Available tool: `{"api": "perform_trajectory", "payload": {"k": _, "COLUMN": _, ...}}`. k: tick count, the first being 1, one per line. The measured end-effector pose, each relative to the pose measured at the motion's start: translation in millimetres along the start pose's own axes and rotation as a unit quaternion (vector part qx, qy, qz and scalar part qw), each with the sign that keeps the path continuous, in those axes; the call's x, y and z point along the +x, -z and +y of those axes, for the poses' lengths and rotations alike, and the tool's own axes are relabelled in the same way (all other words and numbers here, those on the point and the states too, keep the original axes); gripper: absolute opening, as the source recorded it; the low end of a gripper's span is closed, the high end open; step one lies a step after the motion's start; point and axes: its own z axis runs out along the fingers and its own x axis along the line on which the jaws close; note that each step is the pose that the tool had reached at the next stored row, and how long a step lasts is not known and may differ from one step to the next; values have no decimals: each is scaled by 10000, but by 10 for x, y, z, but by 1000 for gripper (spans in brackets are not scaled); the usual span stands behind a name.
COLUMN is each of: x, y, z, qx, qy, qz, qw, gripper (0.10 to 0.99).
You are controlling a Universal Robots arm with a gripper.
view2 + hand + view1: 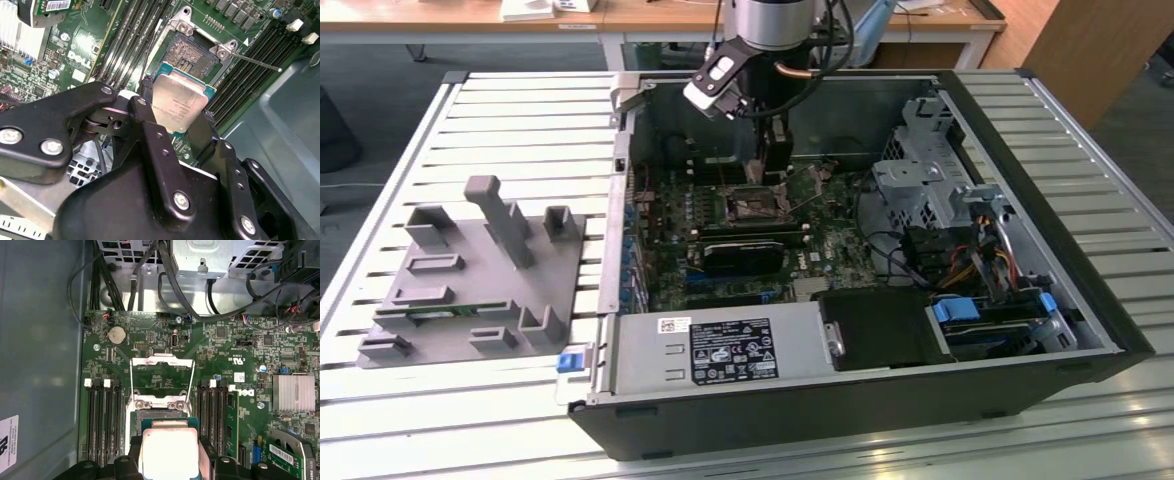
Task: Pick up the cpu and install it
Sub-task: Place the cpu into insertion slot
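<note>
The claw [175,119] grips the cpu [179,100] by its edges over the open socket [192,56]. Lowering it level, with corners aligned, should seat it cleanly.

A pale slatted table [494,120] stood on a dark grey floor [507,58]. Behind it was a wooden desk [654,15] with white legs, and at the exterior view's right a light brown wooden cabinet [1081,50]. The light was even and soft.
</note>
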Motion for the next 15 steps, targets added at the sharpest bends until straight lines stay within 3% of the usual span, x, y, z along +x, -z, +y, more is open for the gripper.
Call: {"api": "perform_trajectory", "payload": {"k": 15, "x": 3, "y": -93, "z": -5, "qx": -1, "qy": 0, "qz": 0, "qw": 10000, "gripper": 525}}
